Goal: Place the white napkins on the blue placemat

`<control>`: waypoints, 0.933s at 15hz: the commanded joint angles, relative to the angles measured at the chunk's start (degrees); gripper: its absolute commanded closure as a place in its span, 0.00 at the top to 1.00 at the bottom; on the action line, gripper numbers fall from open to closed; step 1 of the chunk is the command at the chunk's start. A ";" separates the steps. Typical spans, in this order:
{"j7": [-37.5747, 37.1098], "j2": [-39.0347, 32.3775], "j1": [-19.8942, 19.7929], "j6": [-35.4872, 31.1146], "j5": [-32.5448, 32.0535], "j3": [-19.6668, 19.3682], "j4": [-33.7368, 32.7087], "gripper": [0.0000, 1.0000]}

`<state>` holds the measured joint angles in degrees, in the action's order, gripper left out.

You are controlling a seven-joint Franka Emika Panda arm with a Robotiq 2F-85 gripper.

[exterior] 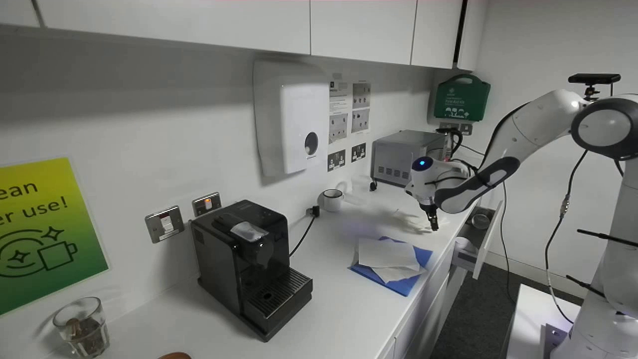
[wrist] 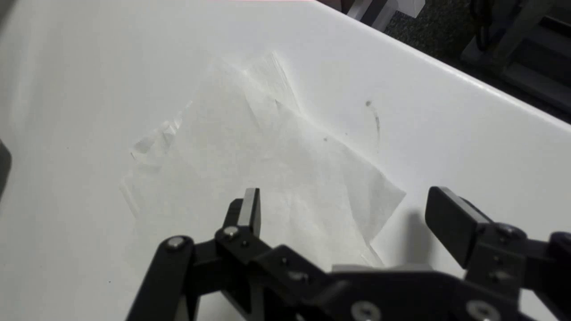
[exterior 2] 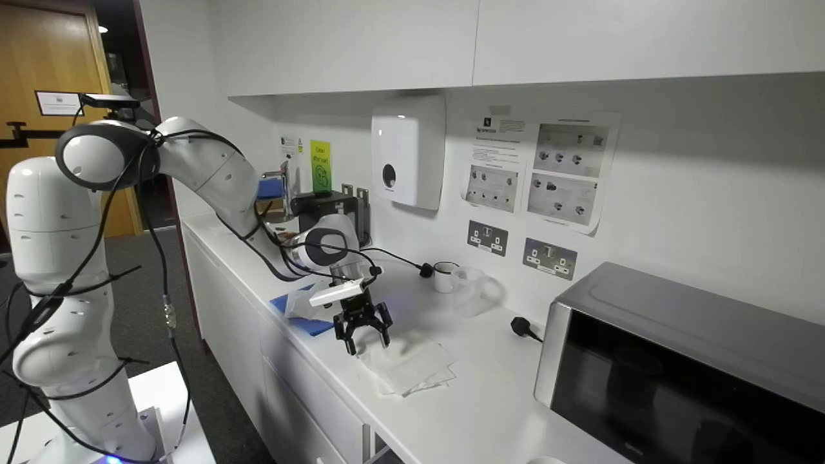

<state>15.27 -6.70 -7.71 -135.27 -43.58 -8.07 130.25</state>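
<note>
Jaws wide apart, the gripper hovers over one side of a loose pile of white napkins, just in from the front edge of the counter. Further along that edge, here's the blue placemat with more napkins on top; black coffee machine and grey microwave along the back edge, white cupboards above.

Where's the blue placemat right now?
In an exterior view, the blue placemat lies near the front edge of the counter, right of the black coffee machine, partly under white napkins.

Napkins on placemat, more napkins on counter, coffee machine beside wall, tool above counter
</note>
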 commanded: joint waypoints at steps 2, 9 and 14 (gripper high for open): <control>1.56 -0.88 -0.60 -0.71 -1.38 -0.39 -1.20 1.00; 2.01 -0.95 -0.64 -0.36 -1.18 -0.50 -1.75 0.91; 2.79 -1.05 -0.81 -0.60 -0.08 -0.46 -1.74 0.45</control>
<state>15.27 -7.01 -7.71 -135.27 -44.09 -8.37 129.72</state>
